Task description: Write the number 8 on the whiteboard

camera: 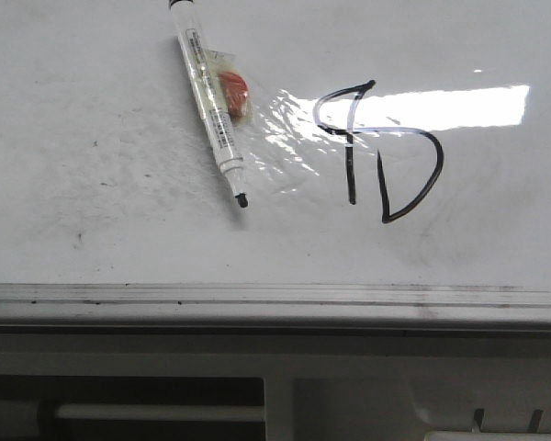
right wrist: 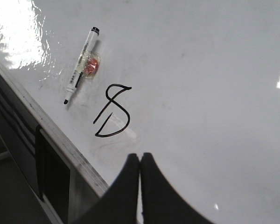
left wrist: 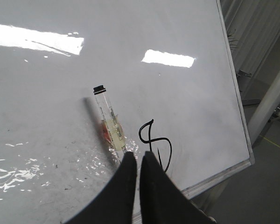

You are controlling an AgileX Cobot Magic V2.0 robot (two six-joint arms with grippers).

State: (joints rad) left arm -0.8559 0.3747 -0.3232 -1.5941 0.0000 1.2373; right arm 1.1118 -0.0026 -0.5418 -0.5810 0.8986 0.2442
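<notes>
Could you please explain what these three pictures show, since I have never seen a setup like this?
They come from a robot with two arms, each ending in a claw. The front view looks forward over a whiteboard lying flat before the robot. The other two pictures come from cameras on the wrists, so each shows its own claw as dark fingers at the bottom: the left claw and the right claw. Both are closed and hold nothing. On the board lies an uncapped marker with something orange taped to its barrel. Beside it is the number 8, drawn in black, rather loosely. The bright patches are ceiling lights reflected in the glossy surface.
</notes>
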